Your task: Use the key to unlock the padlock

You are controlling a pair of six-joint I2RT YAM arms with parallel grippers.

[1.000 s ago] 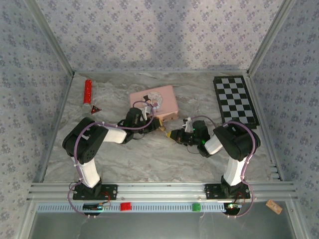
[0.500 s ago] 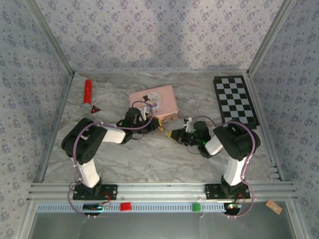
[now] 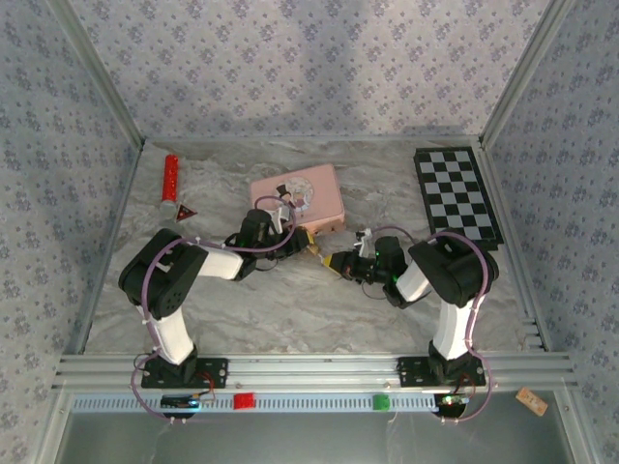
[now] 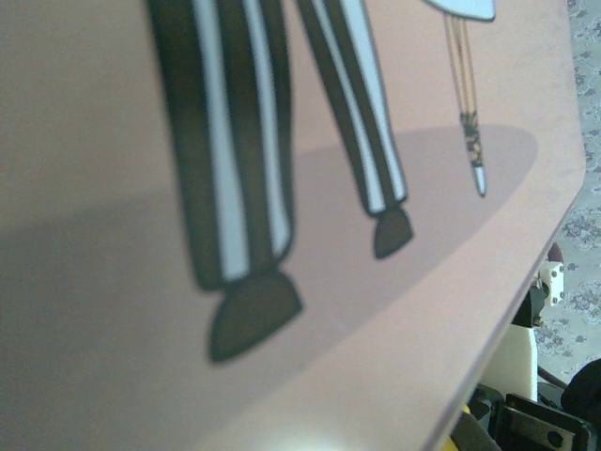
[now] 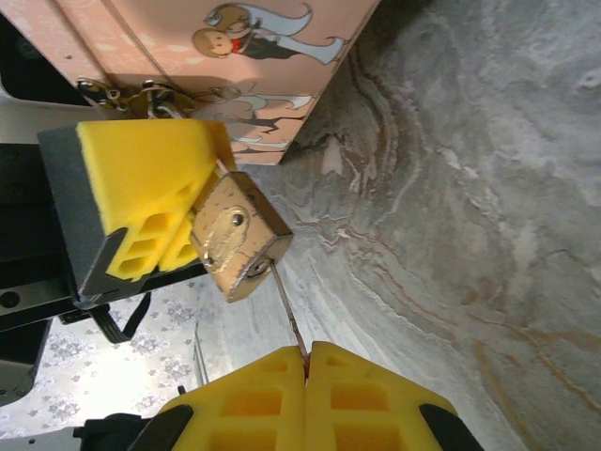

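The left gripper (image 3: 302, 240) clamps the padlock (image 5: 239, 235) at the tin's (image 5: 169, 38) edge while the right gripper (image 5: 307, 359) pinches the key (image 5: 287, 312), whose thin blade may skid off and twist loose if misaligned.

— The arms?
— Left arm (image 3: 176, 336) and right arm (image 3: 448, 333) alike: black joints, white links, a thin lilac cable (image 3: 145, 290) looped along each.
— The right gripper (image 5: 305, 362)?
— Yellow pads (image 5: 371, 390) (moulded with hollow cells) on black mounts.
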